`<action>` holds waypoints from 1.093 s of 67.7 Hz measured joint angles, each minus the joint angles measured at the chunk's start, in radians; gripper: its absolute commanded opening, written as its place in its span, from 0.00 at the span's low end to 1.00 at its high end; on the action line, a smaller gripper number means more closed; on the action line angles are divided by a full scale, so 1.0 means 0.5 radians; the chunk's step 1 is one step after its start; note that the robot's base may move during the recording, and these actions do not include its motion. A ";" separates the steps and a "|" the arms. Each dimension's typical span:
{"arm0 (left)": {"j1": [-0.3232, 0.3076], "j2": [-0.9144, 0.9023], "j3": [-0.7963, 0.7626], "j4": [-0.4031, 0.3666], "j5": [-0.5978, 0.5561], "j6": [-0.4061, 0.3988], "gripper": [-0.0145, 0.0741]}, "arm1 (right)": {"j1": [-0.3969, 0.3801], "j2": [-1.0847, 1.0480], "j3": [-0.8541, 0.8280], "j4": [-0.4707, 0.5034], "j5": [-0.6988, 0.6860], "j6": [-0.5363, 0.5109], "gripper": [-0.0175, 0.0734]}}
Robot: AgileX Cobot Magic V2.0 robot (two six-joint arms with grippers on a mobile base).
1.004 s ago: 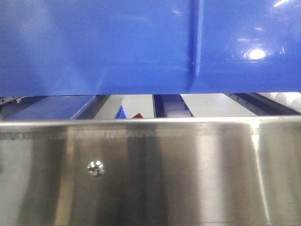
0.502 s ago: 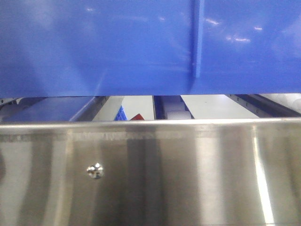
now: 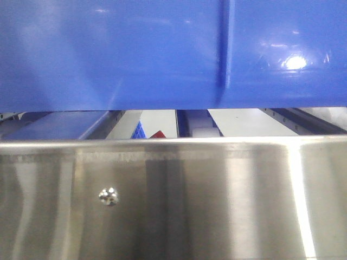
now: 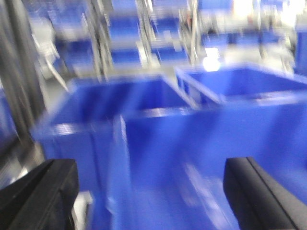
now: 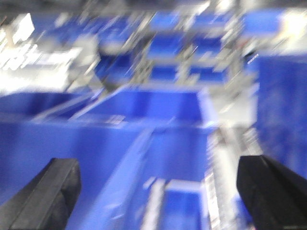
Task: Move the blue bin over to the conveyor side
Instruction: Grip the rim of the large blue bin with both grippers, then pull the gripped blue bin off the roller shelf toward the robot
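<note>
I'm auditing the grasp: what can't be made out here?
Front view: glossy royal-blue plastic bin, rim cut off by the top edge; no gripper shows.
Left wrist view: motion blur hides whether the left gripper touches anything.
Right wrist view: same for the right gripper.

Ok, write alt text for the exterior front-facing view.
A glossy blue bin, its wall marked by one vertical rib, fills the upper part. Below runs a brushed stainless-steel panel with a single screw; a narrow gap between them shows blurry background.
</note>
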State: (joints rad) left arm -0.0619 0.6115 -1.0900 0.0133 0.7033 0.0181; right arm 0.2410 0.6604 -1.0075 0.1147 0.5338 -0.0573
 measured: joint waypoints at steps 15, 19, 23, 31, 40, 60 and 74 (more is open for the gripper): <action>-0.014 0.316 -0.259 0.009 0.422 -0.090 0.75 | 0.199 0.496 -0.507 0.003 0.607 0.000 0.81; -0.014 0.382 -0.324 0.027 0.509 -0.094 0.75 | 0.203 0.625 -0.641 0.008 0.734 0.000 0.81; -0.014 0.466 -0.392 0.051 0.629 -0.114 0.75 | 0.203 0.712 -0.755 0.008 0.854 0.000 0.81; -0.014 0.645 -0.564 0.117 0.890 -0.143 0.75 | 0.203 0.885 -0.995 0.008 1.101 0.036 0.81; -0.014 0.825 -0.737 0.151 1.019 -0.142 0.75 | 0.203 1.046 -1.180 -0.012 1.333 0.102 0.81; -0.014 0.945 -0.835 0.169 1.043 -0.147 0.75 | 0.443 1.295 -1.356 -0.362 1.398 0.455 0.81; -0.014 0.945 -0.835 0.218 1.047 -0.147 0.75 | 0.584 1.389 -1.356 -0.538 1.398 0.646 0.81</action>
State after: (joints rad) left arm -0.0689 1.0840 -1.5073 0.1223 1.2268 -0.0553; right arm 0.5329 1.3546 -1.6855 -0.1542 1.2329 0.2659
